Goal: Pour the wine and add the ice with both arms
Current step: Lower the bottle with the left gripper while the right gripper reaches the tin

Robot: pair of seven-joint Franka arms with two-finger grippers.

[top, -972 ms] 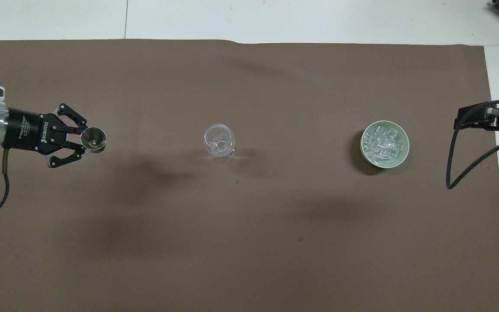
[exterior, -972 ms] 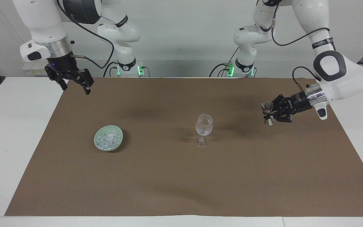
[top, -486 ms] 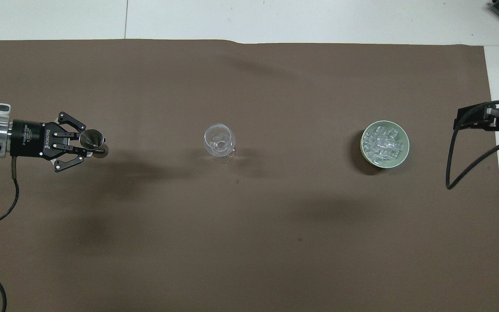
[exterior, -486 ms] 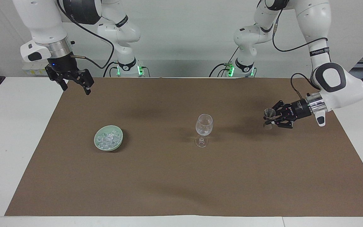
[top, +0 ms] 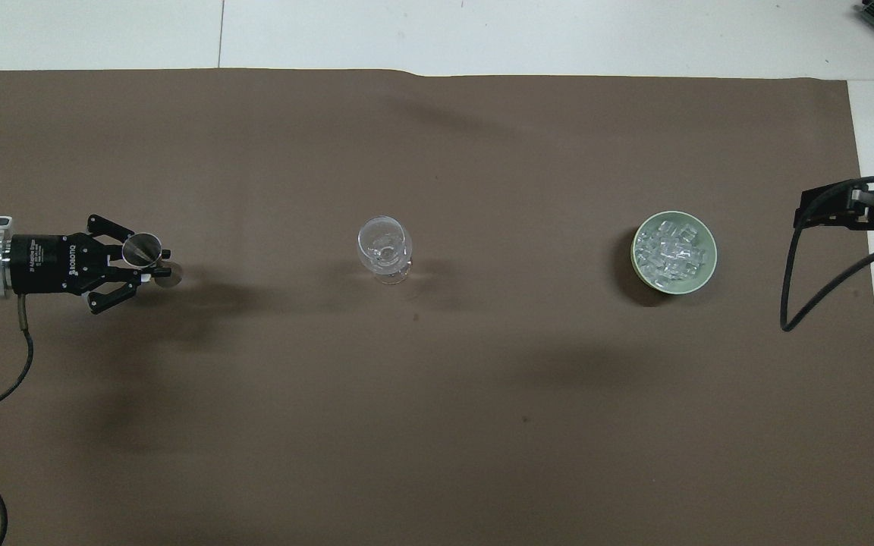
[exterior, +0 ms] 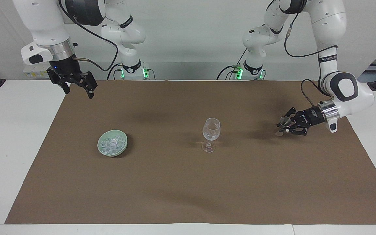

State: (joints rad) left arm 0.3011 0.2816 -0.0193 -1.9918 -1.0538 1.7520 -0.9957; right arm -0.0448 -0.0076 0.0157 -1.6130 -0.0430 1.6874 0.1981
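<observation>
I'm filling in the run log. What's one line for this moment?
left end effector: shut on metal jigger, low over mat | right end effector: open, waiting | wine glass: upright, mid-mat | ice: in green bowl

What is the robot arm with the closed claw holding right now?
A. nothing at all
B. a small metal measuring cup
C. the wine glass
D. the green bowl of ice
B: the left gripper is shut on a small metal measuring cup low over the brown mat, while the wine glass and the bowl of ice stand untouched on the mat.
</observation>
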